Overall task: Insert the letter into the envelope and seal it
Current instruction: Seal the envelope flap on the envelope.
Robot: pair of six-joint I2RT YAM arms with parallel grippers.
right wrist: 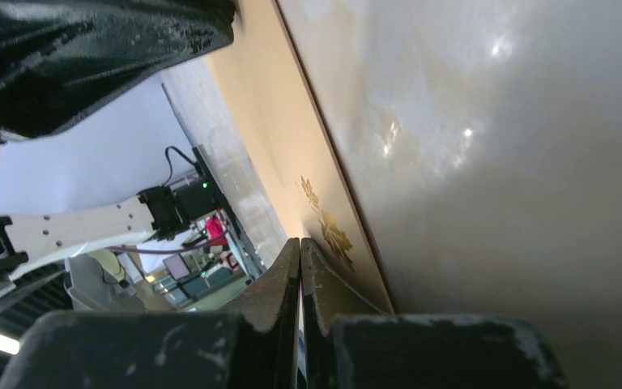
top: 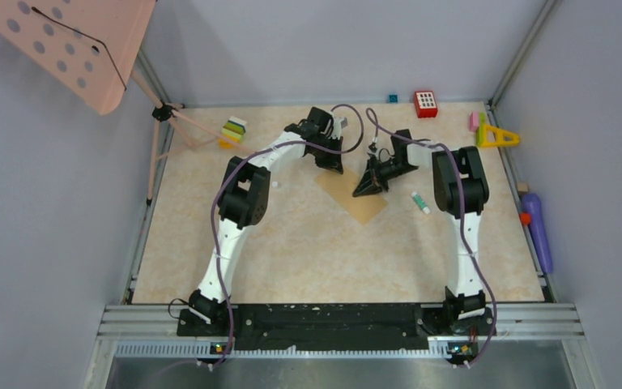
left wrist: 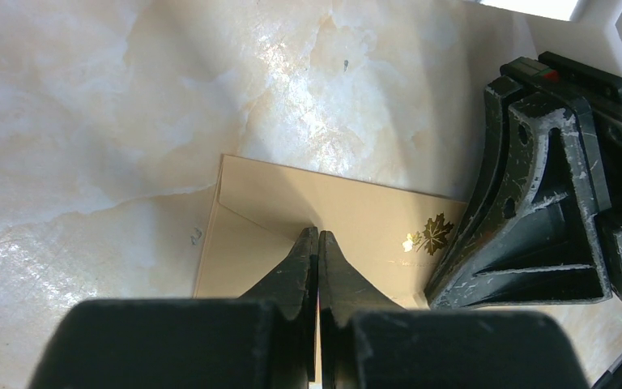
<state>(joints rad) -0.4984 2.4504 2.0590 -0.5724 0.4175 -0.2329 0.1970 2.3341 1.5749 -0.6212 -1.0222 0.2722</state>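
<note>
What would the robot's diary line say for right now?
left gripper: shut, tips on envelope flap | right gripper: shut, by gold leaf emblem | envelope: flat on table

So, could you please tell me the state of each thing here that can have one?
Envelope: flat on the table, flap folded down.
Left gripper: shut, tips down on the envelope.
Right gripper: shut, tips on the envelope beside the gold leaf.
Tube: lying on its side, untouched.

Bright, even light; glare patches sheen the glossy tabletop (left wrist: 291, 57), and the envelope (left wrist: 356, 211) lies partly shadowed.
</note>
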